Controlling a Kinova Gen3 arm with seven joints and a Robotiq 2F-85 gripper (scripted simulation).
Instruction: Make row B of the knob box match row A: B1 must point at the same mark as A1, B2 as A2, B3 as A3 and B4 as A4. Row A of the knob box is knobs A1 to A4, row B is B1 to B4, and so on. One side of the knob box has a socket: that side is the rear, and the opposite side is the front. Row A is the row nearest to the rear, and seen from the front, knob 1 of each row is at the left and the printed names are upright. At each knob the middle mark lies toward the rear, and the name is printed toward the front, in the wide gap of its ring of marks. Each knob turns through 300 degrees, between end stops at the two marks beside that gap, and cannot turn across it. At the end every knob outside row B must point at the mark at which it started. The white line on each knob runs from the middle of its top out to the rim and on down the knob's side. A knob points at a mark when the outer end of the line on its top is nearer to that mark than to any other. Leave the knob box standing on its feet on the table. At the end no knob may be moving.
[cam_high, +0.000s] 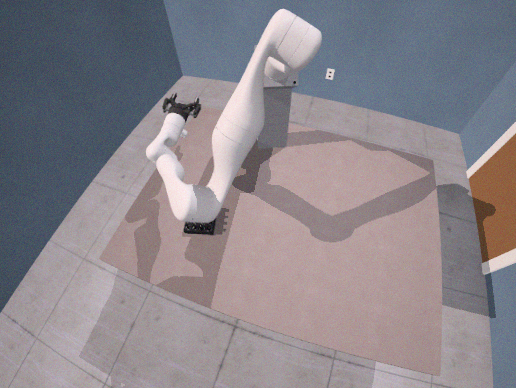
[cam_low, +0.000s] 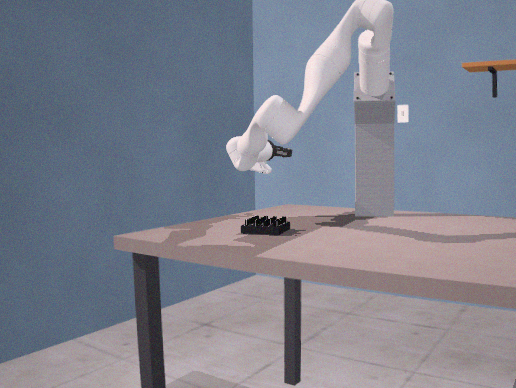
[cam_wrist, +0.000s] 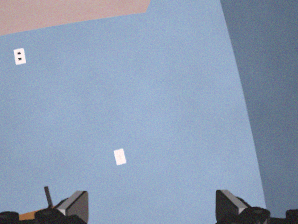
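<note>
A black, rectangular knob box (cam_high: 199, 229) (cam_low: 265, 229) sat on a pinkish-tan, matte desk (cam_high: 325, 280) (cam_low: 400, 265) with dark, square-sided legs. From above, it lay nearer the desk's left edge than its right, in from the lower left corner and well apart from the upper edge, where a grey pedestal (cam_high: 276, 120) (cam_low: 375, 165) stood. The box was the one container-like thing on view; whether anything was inside could not be told. Upright black knobs rose from its top in rows, with thin pale lines on some.

The visible front-to-back extent was cut off from above by the white arm, so its true long axis could not be told. The side seen there ran roughly across the picture, from left to right. Which side was the rear could not be made out, nor could the knobs' names and pointing directions.

The smooth, rounded white arm (cam_high: 240, 110) (cam_low: 327, 65) bent over the desk, its elbow partly covering the box from above. Its black, jointed gripper (cam_high: 186, 98) (cam_low: 289, 152) (cam_wrist: 151, 205) was wide open with nothing between the fingers, raised above desk height and turned away from the box. The wrist view showed flat grey finger faces standing well apart, a finely speckled blue wall (cam_wrist: 165, 90) and a white outlet (cam_wrist: 19, 56).
</note>
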